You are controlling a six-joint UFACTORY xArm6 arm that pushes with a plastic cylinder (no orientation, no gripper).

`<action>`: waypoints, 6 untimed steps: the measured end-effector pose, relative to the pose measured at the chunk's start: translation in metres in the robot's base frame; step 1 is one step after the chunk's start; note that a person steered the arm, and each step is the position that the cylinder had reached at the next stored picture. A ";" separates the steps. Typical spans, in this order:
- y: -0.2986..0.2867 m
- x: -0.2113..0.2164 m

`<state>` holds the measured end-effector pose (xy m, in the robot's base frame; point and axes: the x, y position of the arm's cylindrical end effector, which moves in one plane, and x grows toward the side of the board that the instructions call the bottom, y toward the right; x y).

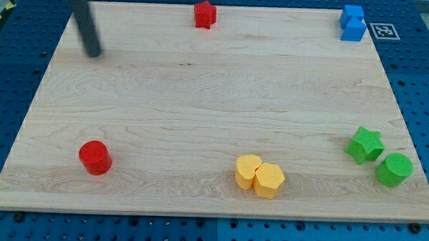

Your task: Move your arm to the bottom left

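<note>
My tip (94, 54) is the lower end of a dark rod near the view's top left of the wooden board (201, 98). It touches no block. A red cylinder (95, 158) stands at the bottom left, well below the tip. A red star-like block (204, 14) sits at the top edge, to the tip's right.
A blue block (353, 23) sits at the top right next to a black-and-white marker tag (384, 30). A green star (365, 145) and a green cylinder (394, 170) stand at the right. Two yellow blocks (259, 176) touch each other at the bottom middle.
</note>
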<state>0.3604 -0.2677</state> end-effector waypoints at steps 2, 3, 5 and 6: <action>-0.037 0.041; -0.037 0.084; -0.036 0.213; -0.033 0.257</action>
